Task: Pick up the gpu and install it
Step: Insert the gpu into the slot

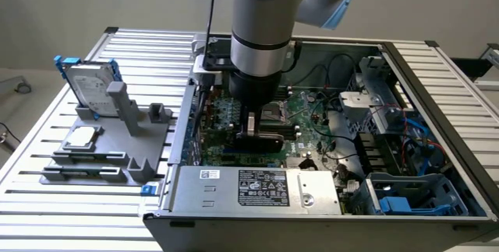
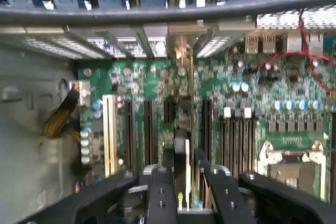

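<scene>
The gpu (image 1: 261, 142) stands on edge inside the open computer case (image 1: 436, 100), low over the green motherboard (image 1: 312, 126), its black shroud facing the exterior camera. My gripper (image 1: 261, 128) reaches straight down from the arm and is shut on the card's upper edge. In the wrist view the gpu (image 2: 187, 167) appears edge-on as a thin strip between the two black fingers (image 2: 160, 195), lined up among the long dark expansion slots (image 2: 148, 129) of the motherboard (image 2: 236, 108). Whether the card's lower edge sits in a slot cannot be told.
A grey fixture (image 1: 93, 158) on the slatted table at the exterior view's left holds a silver hard drive with blue rails (image 1: 90, 88) and a small square silver chip (image 1: 82, 138). A power supply (image 1: 257, 186), a blue drive cage (image 1: 405, 200) and cables (image 1: 351, 141) crowd the case.
</scene>
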`<state>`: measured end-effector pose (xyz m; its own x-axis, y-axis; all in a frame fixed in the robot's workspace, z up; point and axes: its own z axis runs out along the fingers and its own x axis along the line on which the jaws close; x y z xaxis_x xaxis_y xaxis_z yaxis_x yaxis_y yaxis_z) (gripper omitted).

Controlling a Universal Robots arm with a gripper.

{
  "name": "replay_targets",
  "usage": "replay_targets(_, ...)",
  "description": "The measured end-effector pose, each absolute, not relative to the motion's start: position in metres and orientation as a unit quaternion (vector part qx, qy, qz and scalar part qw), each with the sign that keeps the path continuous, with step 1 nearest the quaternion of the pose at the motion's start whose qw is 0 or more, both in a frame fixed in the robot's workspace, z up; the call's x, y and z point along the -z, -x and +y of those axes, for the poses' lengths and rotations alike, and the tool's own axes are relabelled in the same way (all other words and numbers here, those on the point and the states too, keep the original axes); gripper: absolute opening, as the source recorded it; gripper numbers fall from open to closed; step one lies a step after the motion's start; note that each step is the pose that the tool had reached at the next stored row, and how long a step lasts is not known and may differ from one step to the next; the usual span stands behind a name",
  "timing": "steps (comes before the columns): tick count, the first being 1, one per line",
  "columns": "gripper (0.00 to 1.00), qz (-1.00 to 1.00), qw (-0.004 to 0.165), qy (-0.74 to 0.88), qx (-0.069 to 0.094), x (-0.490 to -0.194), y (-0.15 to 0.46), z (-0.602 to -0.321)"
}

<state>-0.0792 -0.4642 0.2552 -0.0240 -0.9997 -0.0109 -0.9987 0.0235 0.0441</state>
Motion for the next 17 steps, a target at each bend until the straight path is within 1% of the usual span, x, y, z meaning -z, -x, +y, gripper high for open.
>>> replay_targets(10,0.26,-0.715,0.013,-0.698,0.019,-0.253,0.079,-0.464)
replay_targets(12,0.28,-0.715,0.013,-0.698,0.019,-0.255,0.079,-0.464)
replay_targets(13,0.33,-0.715,0.013,-0.698,0.019,-0.257,0.079,-0.464)
replay_targets(14,0.33,-0.715,0.013,-0.698,0.019,-0.259,0.079,-0.464)
replay_targets(17,0.52,-0.715,0.013,-0.698,0.019,-0.266,0.079,-0.464)
